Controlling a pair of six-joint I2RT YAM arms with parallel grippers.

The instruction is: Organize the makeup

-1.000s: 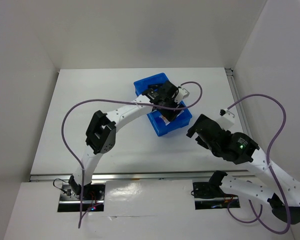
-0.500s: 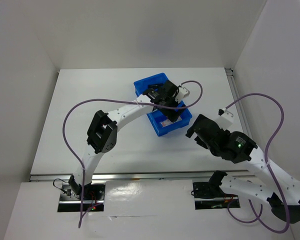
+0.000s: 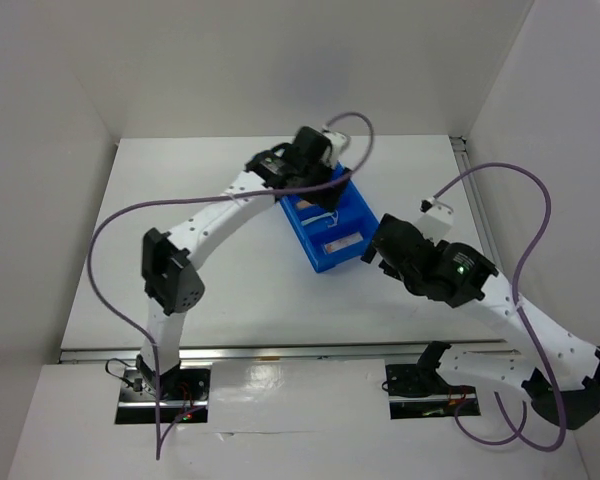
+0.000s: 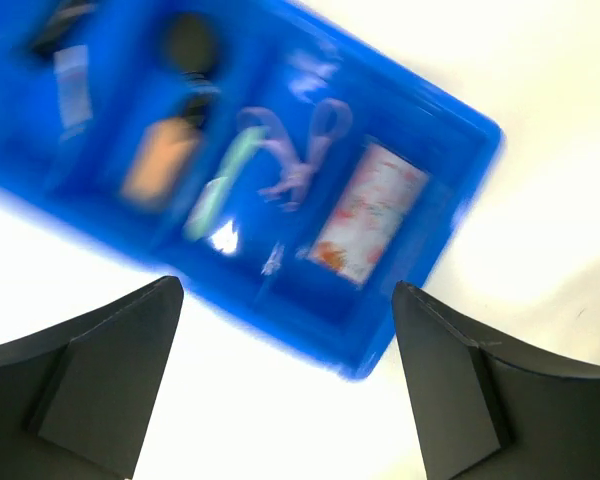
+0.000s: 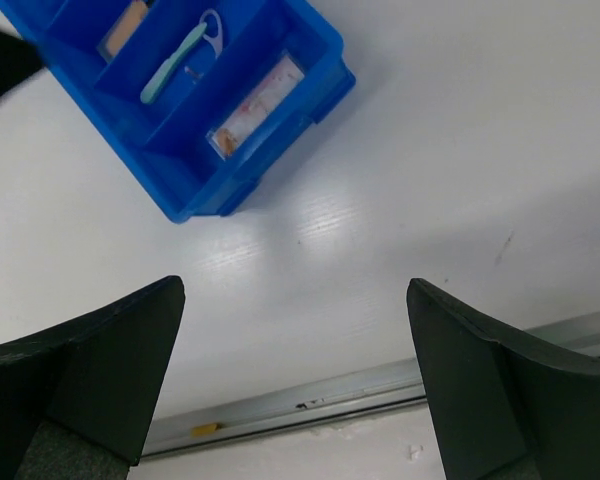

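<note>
The makeup lies in the compartments of a blue tray (image 3: 318, 262) at the middle of the table. In the blurred left wrist view I see a pink-red packet (image 4: 365, 212), a lilac looped tool (image 4: 298, 152) and a beige bottle (image 4: 158, 165) with a black cap. The packet (image 5: 255, 105) fills the nearest compartment, the looped tool (image 5: 180, 55) the one behind it. My left gripper (image 3: 302, 165) hangs open over the tray's far end, holding nothing. My right gripper (image 5: 295, 290) is open and empty above bare table, near and right of the tray (image 5: 280, 140).
A metal rail (image 5: 380, 385) runs along the table's near edge. White walls close in the back and right side (image 3: 540, 150). Purple cables loop above both arms.
The left gripper has opened fully and risen higher above the tray. The right arm has shifted slightly toward the tray.
</note>
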